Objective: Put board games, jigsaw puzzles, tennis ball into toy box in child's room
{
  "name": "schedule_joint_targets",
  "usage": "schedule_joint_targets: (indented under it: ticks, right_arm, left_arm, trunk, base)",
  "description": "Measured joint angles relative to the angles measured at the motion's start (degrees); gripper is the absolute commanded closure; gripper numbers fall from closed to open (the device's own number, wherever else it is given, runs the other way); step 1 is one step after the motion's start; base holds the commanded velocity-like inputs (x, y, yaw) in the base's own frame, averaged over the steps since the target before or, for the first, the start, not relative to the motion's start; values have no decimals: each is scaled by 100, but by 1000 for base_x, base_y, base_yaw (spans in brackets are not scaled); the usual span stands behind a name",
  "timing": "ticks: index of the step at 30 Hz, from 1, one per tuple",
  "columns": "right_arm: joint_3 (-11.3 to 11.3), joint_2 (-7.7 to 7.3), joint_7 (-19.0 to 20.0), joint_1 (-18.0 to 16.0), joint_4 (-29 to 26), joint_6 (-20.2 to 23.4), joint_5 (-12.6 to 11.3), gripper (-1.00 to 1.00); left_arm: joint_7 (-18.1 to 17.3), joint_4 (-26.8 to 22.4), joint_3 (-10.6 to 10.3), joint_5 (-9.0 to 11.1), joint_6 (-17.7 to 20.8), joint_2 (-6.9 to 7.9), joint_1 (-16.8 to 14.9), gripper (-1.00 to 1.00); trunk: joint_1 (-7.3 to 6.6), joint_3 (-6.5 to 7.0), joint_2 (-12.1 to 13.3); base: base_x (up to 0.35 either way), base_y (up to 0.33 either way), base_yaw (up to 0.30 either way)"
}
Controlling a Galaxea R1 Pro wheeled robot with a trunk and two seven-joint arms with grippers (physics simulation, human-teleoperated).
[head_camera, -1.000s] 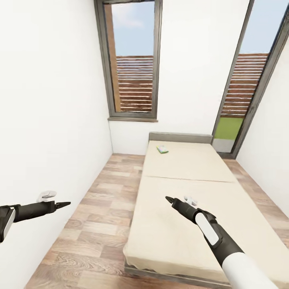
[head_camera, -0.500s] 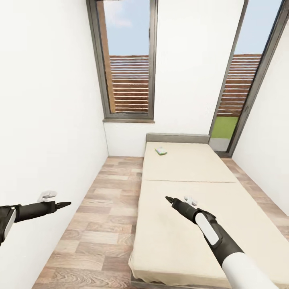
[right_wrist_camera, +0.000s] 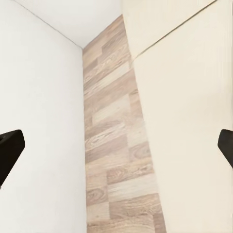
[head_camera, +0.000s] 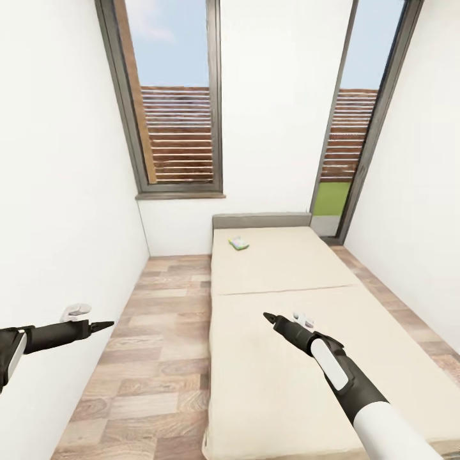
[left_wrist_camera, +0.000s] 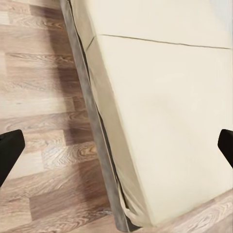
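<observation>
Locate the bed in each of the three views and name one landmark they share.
Head view: the bed runs from centre to lower right, headboard against the far wall.
Left wrist view: its mattress and dark frame edge lie beside the wood floor.
Right wrist view: the beige mattress lies beside the floor strip.
Shared landmark: the mattress seam.

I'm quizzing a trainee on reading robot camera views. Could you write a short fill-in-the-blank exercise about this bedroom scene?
1. The small board game lies on the bed near its ____.
2. The floor beside the bed is made of ____ planks.
3. The jaws of the left gripper and the right gripper stand ____, holding nothing.
4. The right gripper hangs over the ____.

Missing words: headboard; wood; open; bed
</observation>
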Motion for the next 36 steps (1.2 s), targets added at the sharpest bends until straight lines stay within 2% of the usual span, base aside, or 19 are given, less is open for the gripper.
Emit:
schedule_joint_targets:
  ticks: [8, 30, 36]
  right_arm:
    - [-1, 1, -3, -1, -1, 2, 0, -100]
    - [-1, 1, -4, -3, -1, 1, 1, -100]
    - [0, 0, -2, 2, 0, 3, 0, -100]
  left_arm:
    - [-3, 1, 1, 1, -6, 0, 0, -100]
    - [-2, 2, 0, 1, -7, 0, 0, -100]
    - [-4, 0, 3, 0, -6, -2, 0, -100]
  trunk:
    - [2, 0, 1]
    - [2, 0, 1]
    - [2, 0, 1]
  base:
    - [131, 76, -278]
    - [6, 4, -279]
    - [0, 112, -279]
